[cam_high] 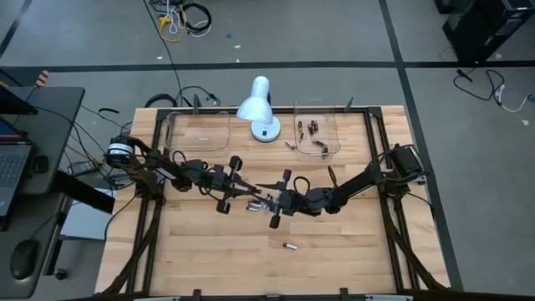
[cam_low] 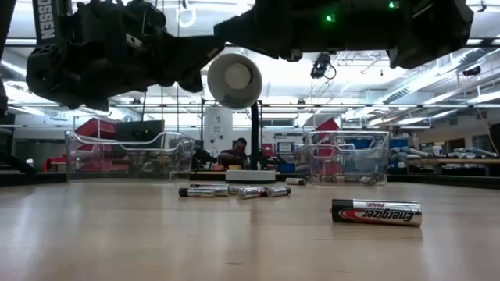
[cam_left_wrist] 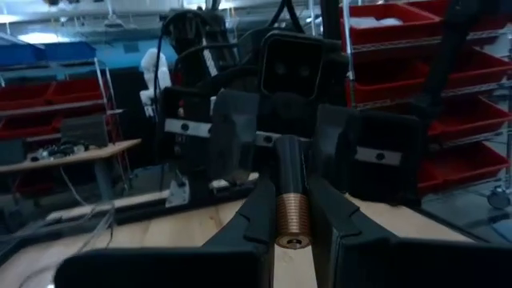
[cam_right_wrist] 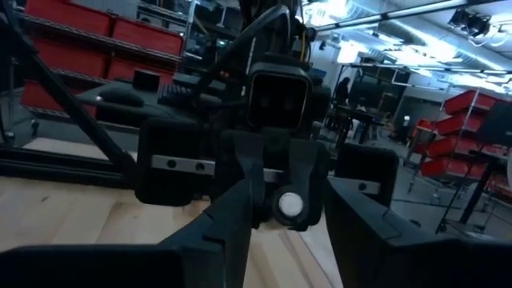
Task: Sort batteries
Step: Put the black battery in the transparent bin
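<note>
our left claw (cam_left_wrist: 292, 210) pinched a coppery battery (cam_left_wrist: 293, 216) mid-table, nose to nose with our right claw (cam_right_wrist: 280, 210), jaws apart and empty. a handover, we judged; next the right had to close on it.

Batteries (cam_high: 257, 203) lie mid-table, between both grippers; lamp (cam_high: 259, 109) stands behind.

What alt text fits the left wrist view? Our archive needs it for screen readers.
The left gripper is shut on a copper-and-black battery, its end facing the camera. Just beyond, the right gripper faces it, fingers open, above the wooden table.
</note>
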